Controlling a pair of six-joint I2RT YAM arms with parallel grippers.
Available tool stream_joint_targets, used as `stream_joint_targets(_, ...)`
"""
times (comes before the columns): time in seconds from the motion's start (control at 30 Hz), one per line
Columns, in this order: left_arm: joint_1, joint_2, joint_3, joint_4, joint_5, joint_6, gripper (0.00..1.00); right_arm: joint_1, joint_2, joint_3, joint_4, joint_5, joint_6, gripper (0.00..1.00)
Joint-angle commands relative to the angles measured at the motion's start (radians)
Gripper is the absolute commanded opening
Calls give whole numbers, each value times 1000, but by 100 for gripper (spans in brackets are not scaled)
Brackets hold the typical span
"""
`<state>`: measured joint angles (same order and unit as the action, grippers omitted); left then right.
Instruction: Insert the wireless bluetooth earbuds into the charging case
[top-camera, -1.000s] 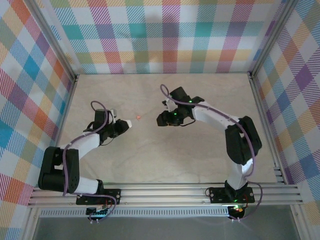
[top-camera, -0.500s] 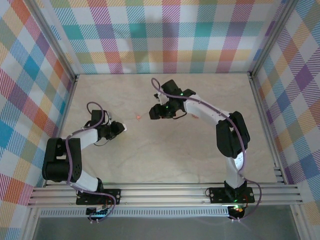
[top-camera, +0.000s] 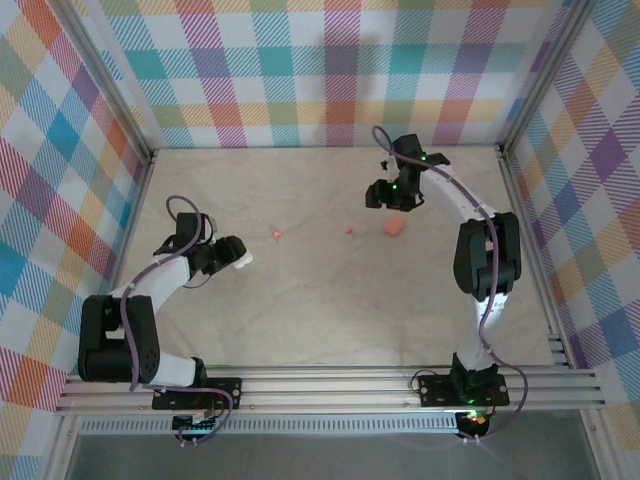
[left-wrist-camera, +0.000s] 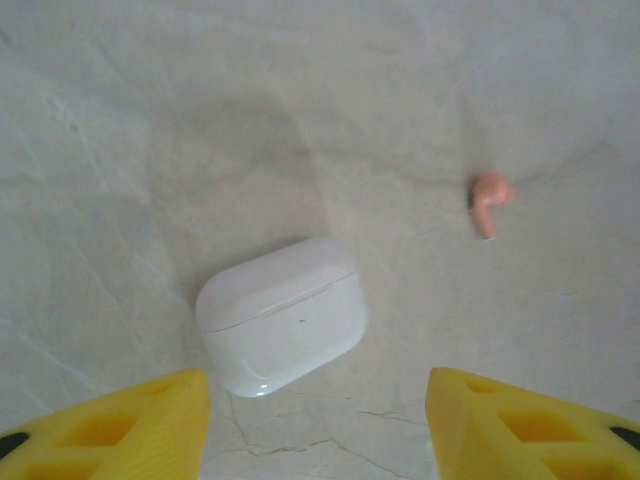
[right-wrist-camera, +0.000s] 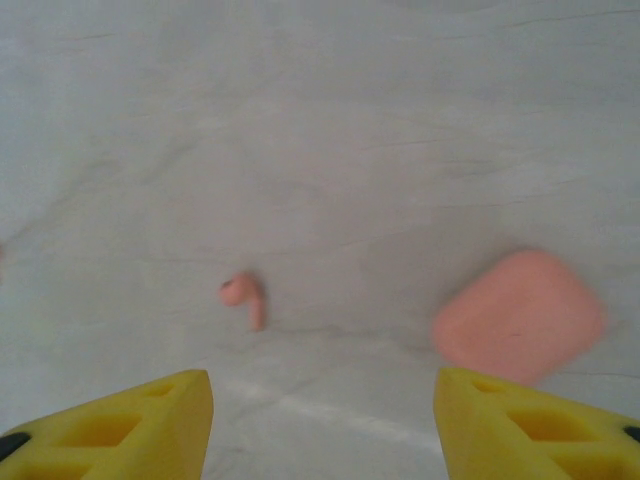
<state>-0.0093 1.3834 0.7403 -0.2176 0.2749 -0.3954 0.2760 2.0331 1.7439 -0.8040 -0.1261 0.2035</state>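
A closed white charging case (left-wrist-camera: 282, 315) lies on the table just ahead of my left gripper (left-wrist-camera: 315, 430), which is open with nothing between its yellow fingers (left-wrist-camera: 120, 425). One pinkish-orange earbud (left-wrist-camera: 490, 200) lies beyond the case to the right. From above, the left gripper (top-camera: 228, 256) sits beside the white case (top-camera: 241, 263), and that earbud (top-camera: 277, 235) lies apart from it. My right gripper (right-wrist-camera: 320, 430) is open and empty above the table. A second pinkish-orange earbud (right-wrist-camera: 245, 297) and a closed pink case (right-wrist-camera: 520, 315) lie ahead of it. The top view shows this earbud (top-camera: 350, 230), the pink case (top-camera: 394, 228) and the right gripper (top-camera: 384, 196).
Plaid walls and metal frame rails (top-camera: 150, 170) bound the beige table (top-camera: 330, 310) on three sides. The right arm reaches along the far right part of the table.
My left gripper has opened and let go of the white case, which now lies on the table. The right arm swung away to the far right, uncovering the pink case and second earbud.
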Motion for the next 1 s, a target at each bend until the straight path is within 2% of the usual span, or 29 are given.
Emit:
stream_joint_targets(0.0,-1,-46,31,-27,29,25,58,-1,78,79,-115,83,-79,62)
stream_joint_targets(0.3,-240,18,117,68,62,7,58,-7,300,340,-266,222,-128,62)
stream_joint_targets(0.43,-318,84,165,101,63,8,58,-6,320,359,-274,252,-140,63)
stream_joint_targets(0.67,-374,186,197,142,80,-5,58,-14,354,351,-283,159,-201,64)
stream_joint_targets(0.97,-398,178,167,139,81,5,58,-17,372,340,-307,171,-216,65)
